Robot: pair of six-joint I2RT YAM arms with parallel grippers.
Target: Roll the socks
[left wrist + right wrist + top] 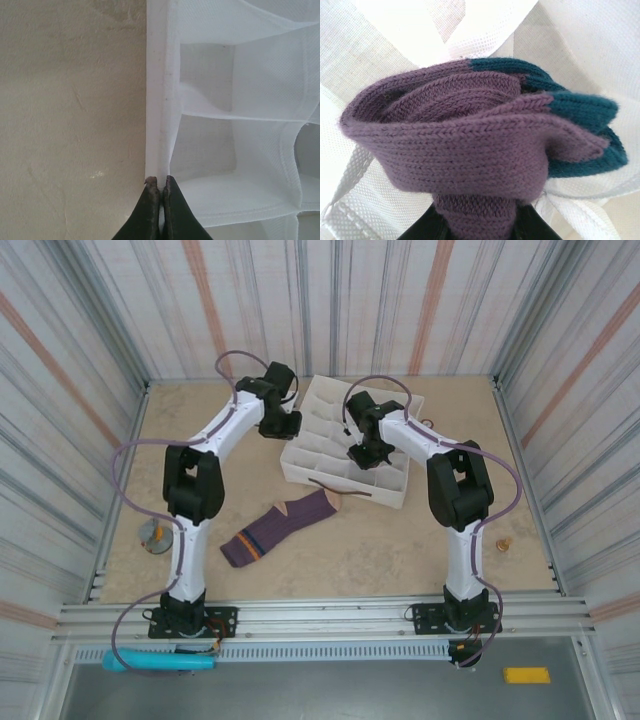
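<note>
Rolled sock [470, 135] in right end effector [362, 453] over organizer [298, 468]; table [400, 550] open.

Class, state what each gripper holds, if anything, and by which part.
Right gripper: the rolled purple-teal sock, by its lower purple end. Left gripper: the white organizer, by its outer rim.

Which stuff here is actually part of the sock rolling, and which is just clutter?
Job: rolled sock in right gripper; flat striped sock; white organiser, pinched by left gripper.
Clutter: round disc; brass bit; yellow block; teal handle.
</note>
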